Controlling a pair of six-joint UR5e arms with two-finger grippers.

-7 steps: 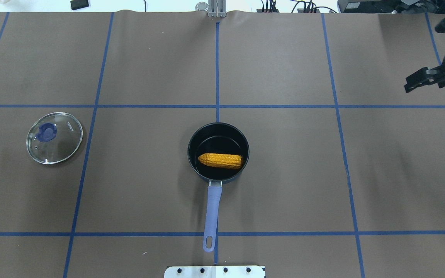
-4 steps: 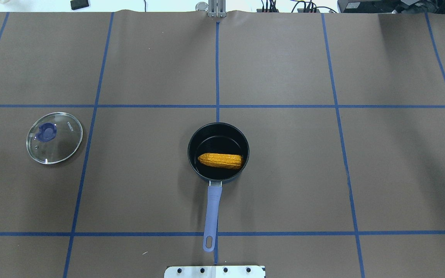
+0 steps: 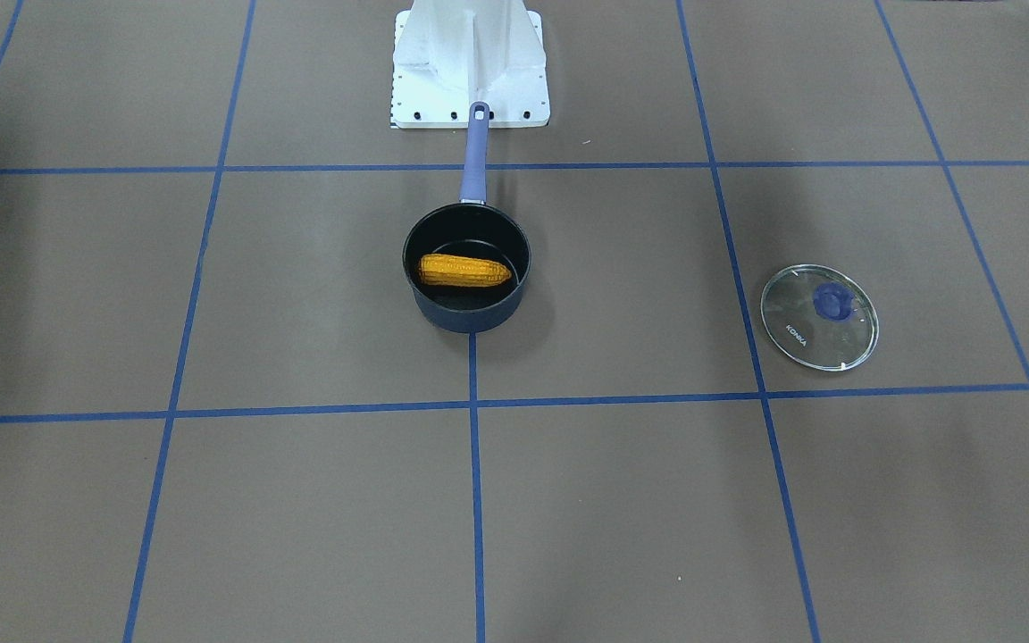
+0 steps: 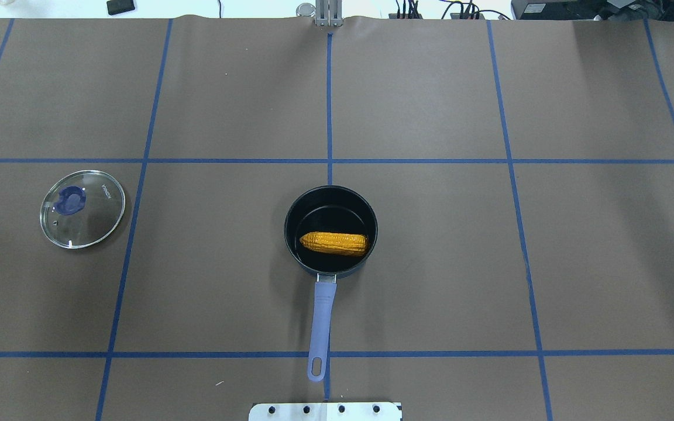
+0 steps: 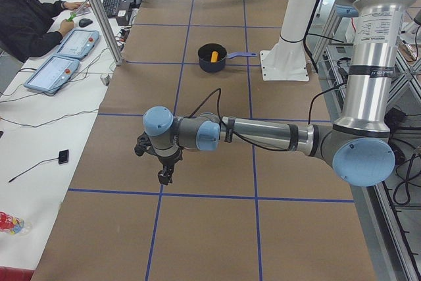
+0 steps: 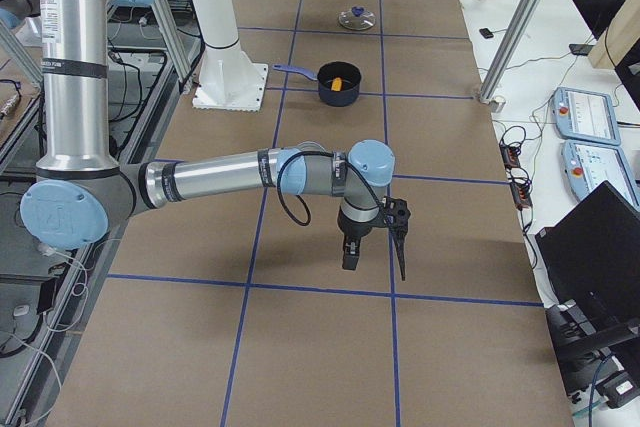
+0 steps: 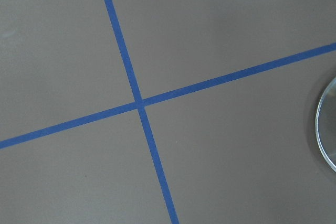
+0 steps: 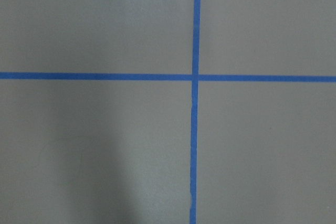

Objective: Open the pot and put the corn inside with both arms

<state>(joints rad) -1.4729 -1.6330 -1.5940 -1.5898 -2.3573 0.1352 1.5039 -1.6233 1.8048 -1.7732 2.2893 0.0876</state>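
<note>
The left pincer point(image 5: 163, 174) hangs above the near tabletop point(image 5: 217, 228), well apart from the far pot point(image 5: 210, 66), where the corn point(image 5: 214, 54) lies inside; its jaws are open

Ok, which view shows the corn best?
Overhead exterior: the corn lies unobstructed on the pot floor, kernels visible. Front-facing shows it nearly as well; both side views only a small orange spot; wrist cameras miss it.
</note>
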